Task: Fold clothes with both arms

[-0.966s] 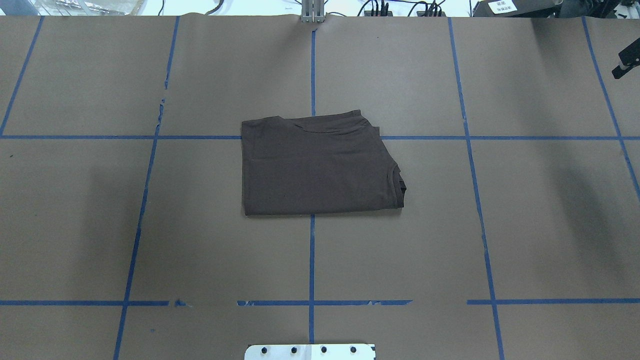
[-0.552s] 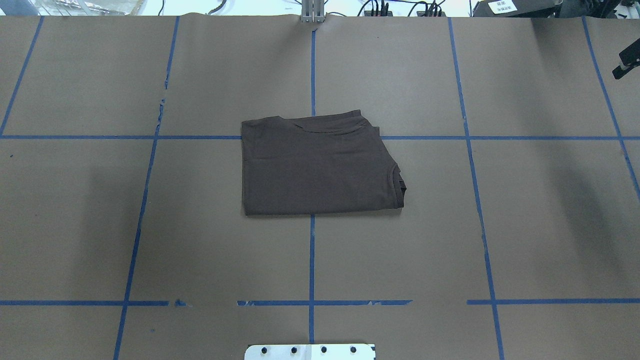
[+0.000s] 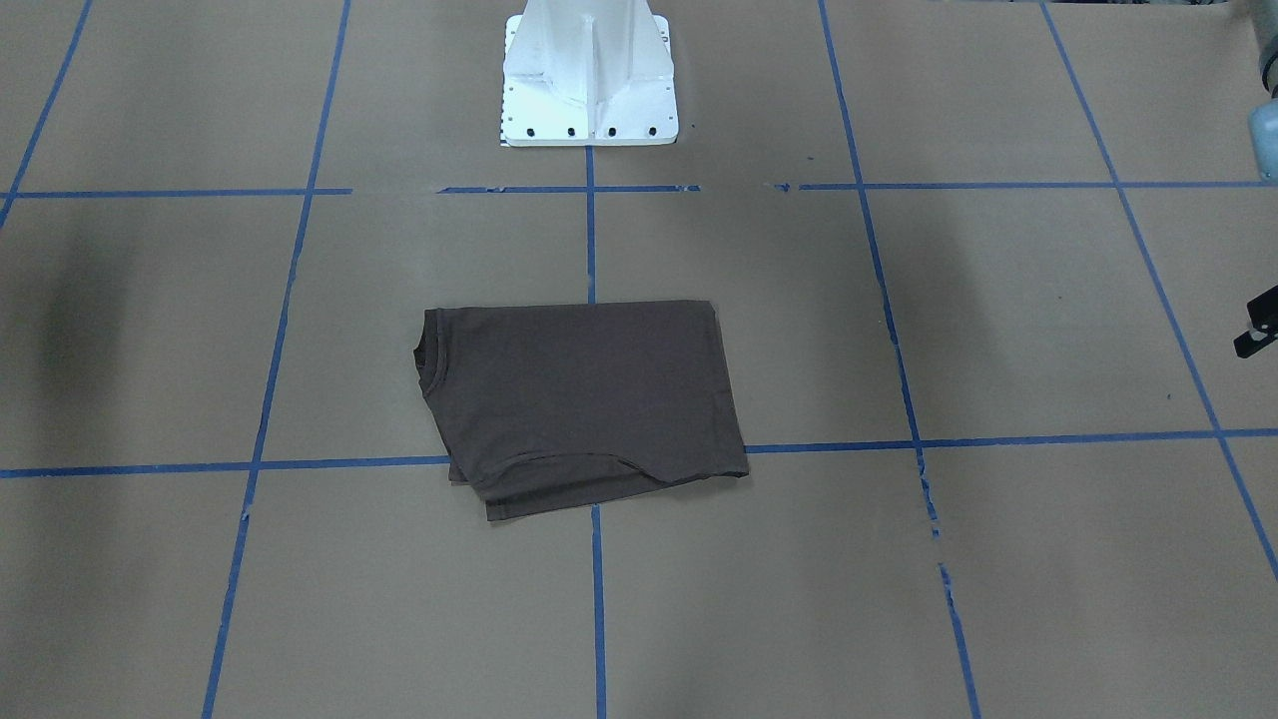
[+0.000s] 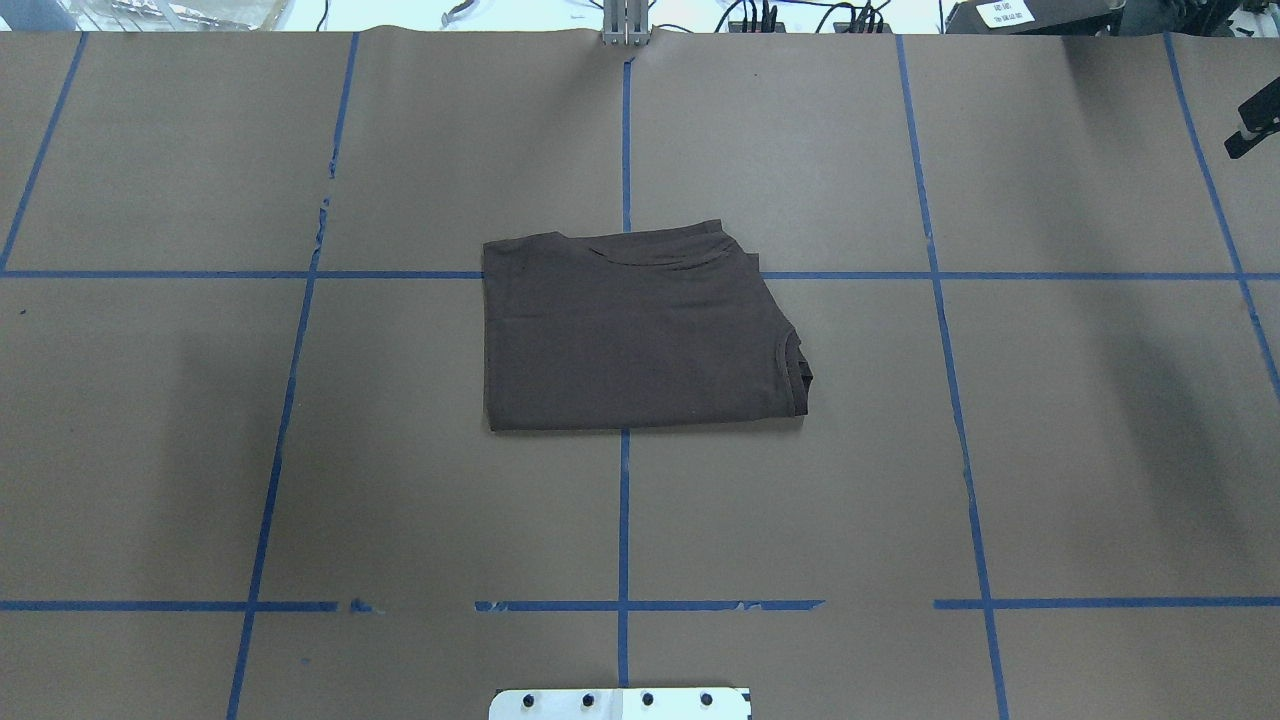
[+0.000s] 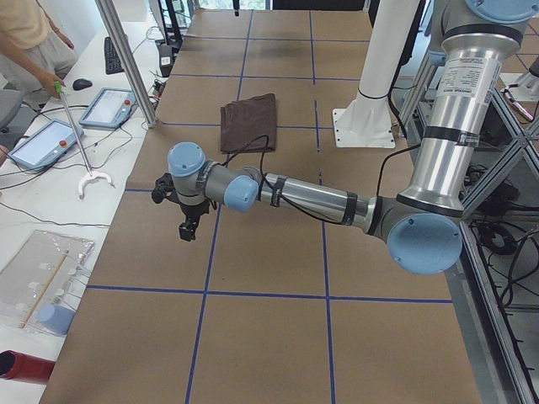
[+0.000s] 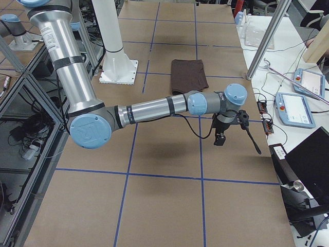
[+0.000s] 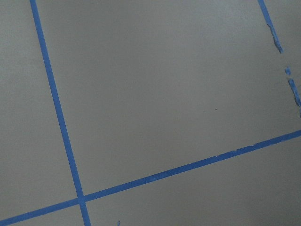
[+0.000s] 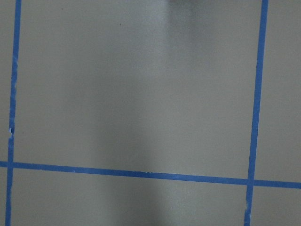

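Observation:
The dark brown T-shirt (image 4: pixel 640 335) lies folded into a flat rectangle at the table's middle, with its collar at its right edge in the overhead view. It also shows in the front-facing view (image 3: pixel 579 399). No gripper touches it. My left gripper (image 5: pixel 187 229) hangs over the table far off toward the left end. Only a black tip of it (image 3: pixel 1260 335) shows in the front-facing view. My right gripper (image 6: pixel 220 138) hangs far off toward the right end, with a black tip (image 4: pixel 1252 125) at the overhead edge. I cannot tell whether either is open or shut. Both wrist views show only brown paper and blue tape.
The white pedestal base (image 3: pixel 589 80) stands at the robot's side of the table. Blue tape lines grid the brown paper (image 4: pixel 300 450). Tablets (image 5: pixel 114 105) and a metal pole (image 5: pixel 126 59) stand beyond the far edge, with an operator (image 5: pixel 34 34) there.

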Robot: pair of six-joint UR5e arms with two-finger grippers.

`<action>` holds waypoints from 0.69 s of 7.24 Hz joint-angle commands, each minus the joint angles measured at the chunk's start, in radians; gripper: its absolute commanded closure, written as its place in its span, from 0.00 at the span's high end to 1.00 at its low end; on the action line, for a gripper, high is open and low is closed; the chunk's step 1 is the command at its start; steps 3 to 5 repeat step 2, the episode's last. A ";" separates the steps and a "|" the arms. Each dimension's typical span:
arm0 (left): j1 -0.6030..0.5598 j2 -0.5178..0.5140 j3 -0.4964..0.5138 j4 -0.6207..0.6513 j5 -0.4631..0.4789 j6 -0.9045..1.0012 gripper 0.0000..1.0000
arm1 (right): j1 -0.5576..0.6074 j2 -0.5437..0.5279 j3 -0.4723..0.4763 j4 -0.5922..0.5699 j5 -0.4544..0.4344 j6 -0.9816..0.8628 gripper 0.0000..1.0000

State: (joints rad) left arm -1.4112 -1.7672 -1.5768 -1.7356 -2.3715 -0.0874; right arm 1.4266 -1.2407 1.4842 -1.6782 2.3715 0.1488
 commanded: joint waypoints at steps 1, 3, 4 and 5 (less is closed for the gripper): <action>0.000 0.002 0.001 -0.002 0.000 0.000 1.00 | 0.002 0.000 0.001 0.000 0.000 0.000 1.00; 0.000 0.006 0.003 -0.002 0.000 0.000 1.00 | 0.002 -0.002 -0.001 -0.002 0.000 0.000 1.00; 0.000 0.006 0.003 -0.002 0.000 0.000 1.00 | 0.002 -0.002 -0.001 -0.002 0.000 0.000 1.00; 0.000 0.006 0.003 -0.002 0.000 0.000 1.00 | 0.002 -0.002 -0.001 -0.002 0.000 0.000 1.00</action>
